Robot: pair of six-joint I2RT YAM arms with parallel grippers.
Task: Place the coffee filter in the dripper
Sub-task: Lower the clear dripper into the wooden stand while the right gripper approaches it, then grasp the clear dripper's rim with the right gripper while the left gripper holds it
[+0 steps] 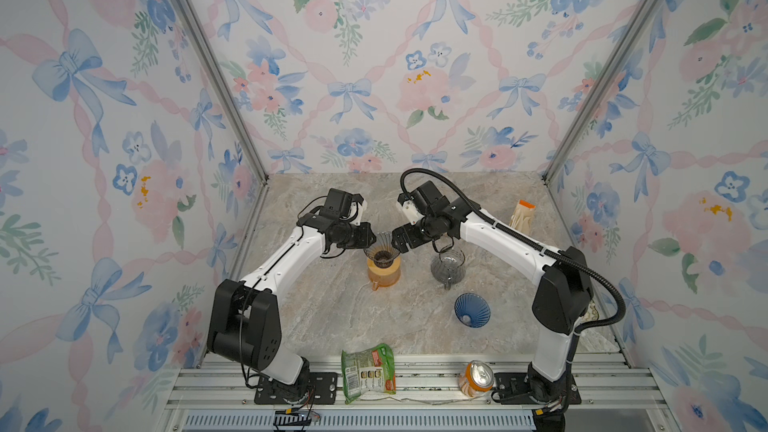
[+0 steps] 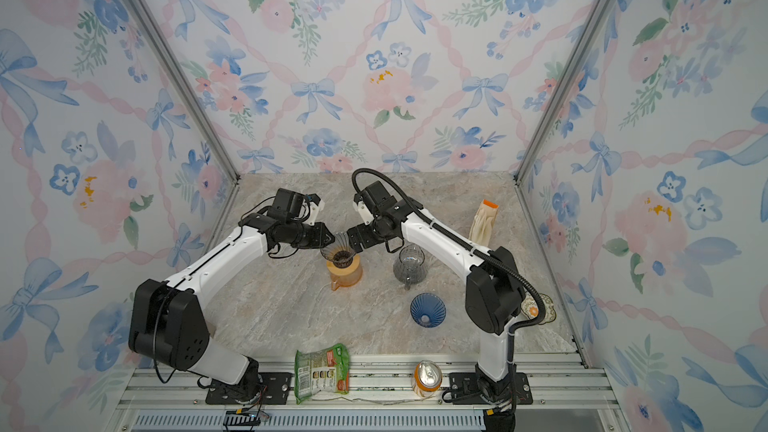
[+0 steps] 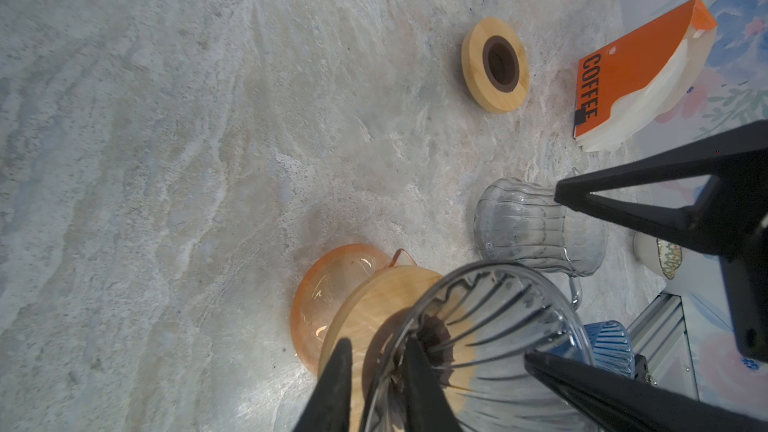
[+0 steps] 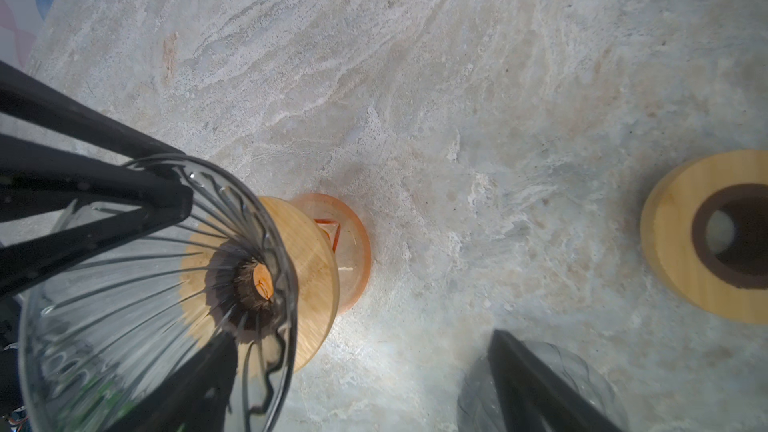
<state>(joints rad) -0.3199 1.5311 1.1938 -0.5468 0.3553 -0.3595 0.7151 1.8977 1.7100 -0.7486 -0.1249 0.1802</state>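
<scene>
Orange-labelled filter pack (image 1: 523,216) upright at far right, well apart from the dripper (image 1: 381,249). Lies right of and nearer the right pincer (image 1: 397,240), gaping wide, empty; leaves the left pincer (image 3: 377,351) nipped on the dripper's rim.

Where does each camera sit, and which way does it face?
Top views: high at the front, looking down at the marble table; both arms show.
Left wrist: on the left arm, looking along the left gripper, shut on the clear ribbed glass dripper.
Right wrist: on the right arm, looking along the open right gripper at that dripper.
All views share the dripper.
</scene>
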